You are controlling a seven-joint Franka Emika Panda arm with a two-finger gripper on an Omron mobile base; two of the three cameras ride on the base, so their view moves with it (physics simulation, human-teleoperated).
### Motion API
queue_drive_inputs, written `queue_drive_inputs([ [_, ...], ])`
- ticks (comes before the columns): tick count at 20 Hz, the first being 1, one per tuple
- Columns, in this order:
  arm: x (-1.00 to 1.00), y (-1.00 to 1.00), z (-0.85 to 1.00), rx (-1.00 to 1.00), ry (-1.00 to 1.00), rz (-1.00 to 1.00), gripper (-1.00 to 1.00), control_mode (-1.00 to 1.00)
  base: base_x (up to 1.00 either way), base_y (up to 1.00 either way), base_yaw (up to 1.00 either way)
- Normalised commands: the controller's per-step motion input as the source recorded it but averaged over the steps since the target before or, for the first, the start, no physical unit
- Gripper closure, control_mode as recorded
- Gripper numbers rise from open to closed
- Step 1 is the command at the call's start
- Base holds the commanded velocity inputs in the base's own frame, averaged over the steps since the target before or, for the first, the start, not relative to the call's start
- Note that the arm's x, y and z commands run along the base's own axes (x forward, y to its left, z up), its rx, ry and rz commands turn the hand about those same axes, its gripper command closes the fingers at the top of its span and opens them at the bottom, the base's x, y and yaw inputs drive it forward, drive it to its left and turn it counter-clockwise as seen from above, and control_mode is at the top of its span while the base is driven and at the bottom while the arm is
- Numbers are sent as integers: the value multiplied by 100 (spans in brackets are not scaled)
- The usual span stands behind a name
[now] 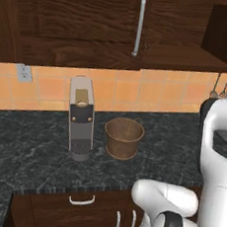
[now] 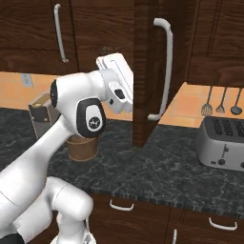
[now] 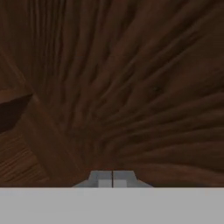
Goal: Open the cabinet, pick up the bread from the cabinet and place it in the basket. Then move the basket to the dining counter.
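The cabinet [image 2: 143, 71] has one door swung out, edge-on over the dark counter [image 2: 157, 171], so the arm can reach inside. The gripper [image 3: 112, 178] is shut with nothing in it, pressed close to brown wood, likely pushing the door wider. The bread is hidden, so I cannot tell where it sits. The basket [image 1: 124, 137] waits near the middle of the counter, just beside the coffee machine [image 1: 81, 118], ready for the bread.
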Motion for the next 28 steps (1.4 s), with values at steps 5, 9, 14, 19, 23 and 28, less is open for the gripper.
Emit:
queue_drive_inputs([
  [5,20,-86,6,25,2,-1,100,-100,0,0,0],
  [9,-49,47,-1,-4,1,2,100,-100,0,0,0],
  [14,-77,79,79,-16,-4,28,100,-100,0,0,0],
  [19,-35,99,60,-30,19,49,100,-100,0,0,0],
  [23,-18,100,40,-26,34,43,100,-100,0,0,0],
  [28,10,95,3,-14,37,14,100,-100,0,0,0],
])
